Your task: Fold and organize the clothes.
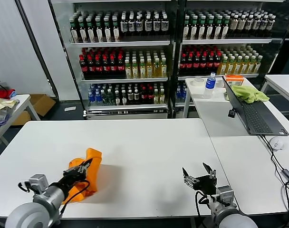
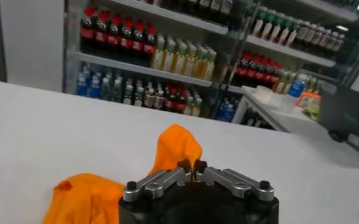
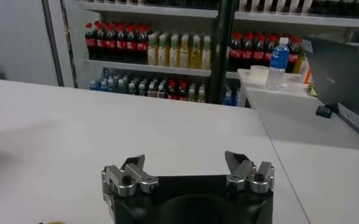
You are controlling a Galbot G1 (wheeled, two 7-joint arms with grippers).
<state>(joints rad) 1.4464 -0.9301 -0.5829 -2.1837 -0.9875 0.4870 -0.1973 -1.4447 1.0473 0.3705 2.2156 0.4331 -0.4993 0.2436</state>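
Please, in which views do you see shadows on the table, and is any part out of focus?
Head view: soft shadow on the table beside the orange T-shirt held by the left hand. Left wrist view: shelves of bottles behind look blurred. Right wrist view: faint shadow on the table at the left edge of the view, away from the open right hand.

The orange T-shirt [image 1: 85, 173] is soft, matt cloth, rumpled into creases. The table [image 1: 144, 152] looks smooth and white, perhaps laminate. Both grippers' fingers [image 3: 125, 176] are silvery metal links with dark tips.

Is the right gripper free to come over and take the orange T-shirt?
Probably yes: the right gripper is open and empty, with bare table between it and the T-shirt, which the left gripper holds.
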